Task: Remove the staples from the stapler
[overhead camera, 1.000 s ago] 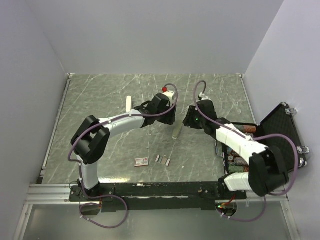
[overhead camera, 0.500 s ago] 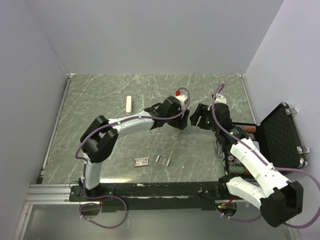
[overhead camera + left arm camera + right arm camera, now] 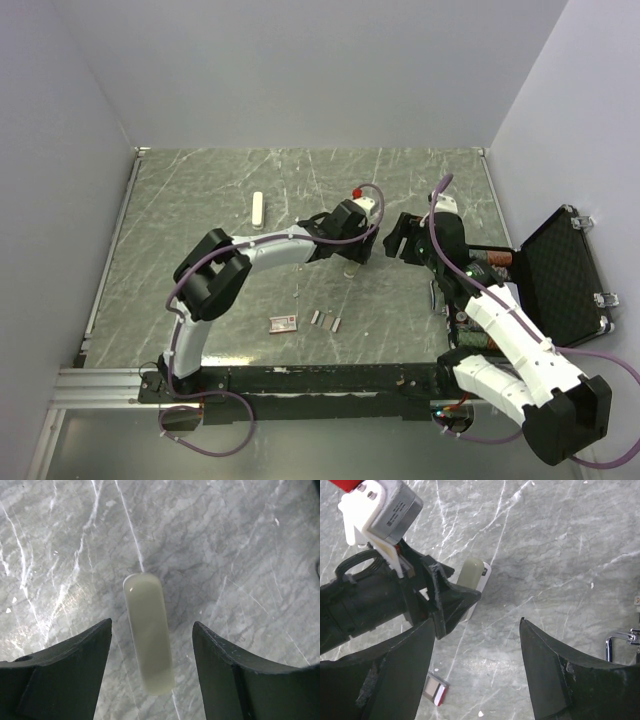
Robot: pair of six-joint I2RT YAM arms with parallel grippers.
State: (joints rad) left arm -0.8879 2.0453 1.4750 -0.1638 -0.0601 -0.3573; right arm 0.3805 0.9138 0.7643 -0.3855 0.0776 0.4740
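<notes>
The left hand [image 3: 151, 627] is spread astride the pale stapler [image 3: 144, 600] on the surface [image 3: 240, 555], not touching it. The right hand [image 3: 476, 624], also spread, is just right of it.

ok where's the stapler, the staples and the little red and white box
stapler [image 3: 148, 640], left wrist view, middle of its pale top
staples [image 3: 315, 318], top external view, leftmost of the small grey strips
red-and-white box [image 3: 283, 322], top external view, centre of its upper face

Cream stapler [image 3: 148, 640], grey white-veined table [image 3: 200, 190]
</notes>
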